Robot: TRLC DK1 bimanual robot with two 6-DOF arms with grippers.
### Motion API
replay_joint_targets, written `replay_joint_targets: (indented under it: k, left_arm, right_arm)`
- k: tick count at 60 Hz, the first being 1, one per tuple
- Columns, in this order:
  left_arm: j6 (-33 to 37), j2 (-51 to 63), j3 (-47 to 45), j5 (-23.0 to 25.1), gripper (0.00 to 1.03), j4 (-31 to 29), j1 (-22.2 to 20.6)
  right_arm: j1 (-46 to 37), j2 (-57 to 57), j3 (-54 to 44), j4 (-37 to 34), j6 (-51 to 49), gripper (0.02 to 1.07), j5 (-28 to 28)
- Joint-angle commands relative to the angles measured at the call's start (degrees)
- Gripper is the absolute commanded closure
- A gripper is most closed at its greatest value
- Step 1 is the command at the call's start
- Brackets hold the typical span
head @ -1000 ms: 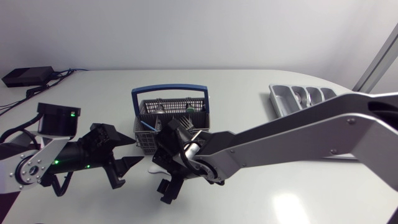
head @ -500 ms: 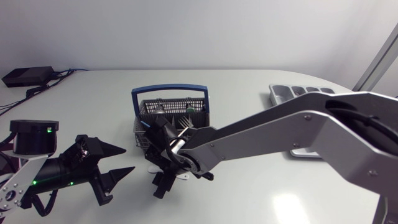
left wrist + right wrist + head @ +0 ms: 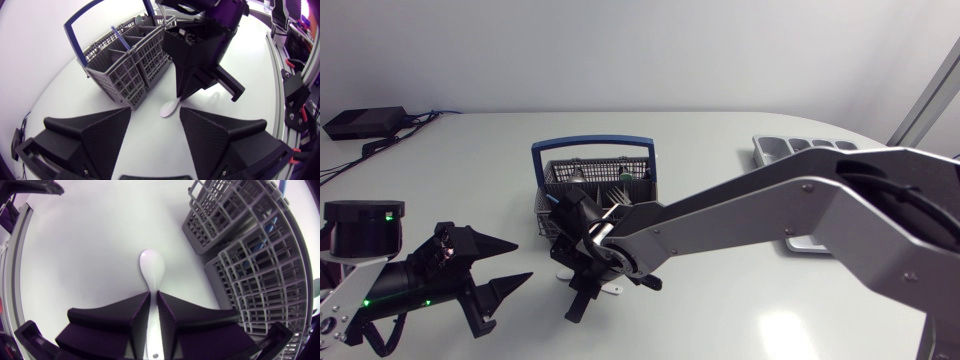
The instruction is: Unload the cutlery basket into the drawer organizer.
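A grey cutlery basket [image 3: 595, 185] with a blue handle stands mid-table and holds several pieces. Just in front of it a white spoon [image 3: 613, 290] lies flat on the table. My right gripper [image 3: 598, 285] points down at it. In the right wrist view this gripper [image 3: 153, 300] is shut on the spoon's handle, and the spoon bowl [image 3: 152, 267] sticks out ahead of the fingers, beside the basket [image 3: 250, 270]. My left gripper [image 3: 520, 260] hangs open at the front left, empty. Its wrist view shows the spoon [image 3: 169, 107] ahead of its spread fingers [image 3: 107, 130]. The grey drawer organizer [image 3: 790, 148] lies at the back right.
A black box [image 3: 360, 122] with cables sits at the table's back left corner. My right arm [image 3: 780, 215] stretches across the table's right half and hides most of the organizer. The basket [image 3: 127, 60] stands close behind the spoon.
The right gripper came down in front of the basket and shut on the white spoon's handle. The left arm drew back to the left and toward the table's front, still open.
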Motion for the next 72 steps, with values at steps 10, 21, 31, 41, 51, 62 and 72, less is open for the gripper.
replay_joint_targets:
  k: [10,21,31,41,51,62,72]
  left_arm:
    - [0.2,-2.8,-1.6,0.7,0.34,-2.3,0.4]
    - [0.2,-3.6,-1.4,0.7,0.34,-3.0,0.2]
    - [0.1,-3.6,-1.2,0.7,0.34,-3.0,-0.4]
    - [0.0,-4.2,-1.2,0.7,0.34,-3.4,-1.0]
    - [-0.5,-4.4,-0.8,0.6,0.34,-3.8,-1.5]
    - [-1.8,-4.9,-0.3,-0.5,0.34,-4.1,-3.6]
    - [-2.5,-5.6,-0.3,-1.6,0.34,-4.1,-4.9]
  right_arm:
    - [0.7,-3.1,-4.6,-3.6,-1.8,0.98,-2.6]
    - [-0.2,-13.7,-12.0,-6.0,-4.5,0.98,-5.9]
    - [-4.9,-25.1,-20.1,-8.9,-7.5,0.98,-7.5]
    - [-14.7,-37.3,-27.0,-14.4,-12.8,0.98,-7.7]
    - [-31.1,-45.1,-31.6,-19.6,-25.0,0.98,-9.8]
    - [-51.4,-46.2,-30.6,-24.6,-41.1,0.98,-13.8]
    - [-67.5,-39.8,-25.6,-26.4,-54.5,1.0,-15.8]
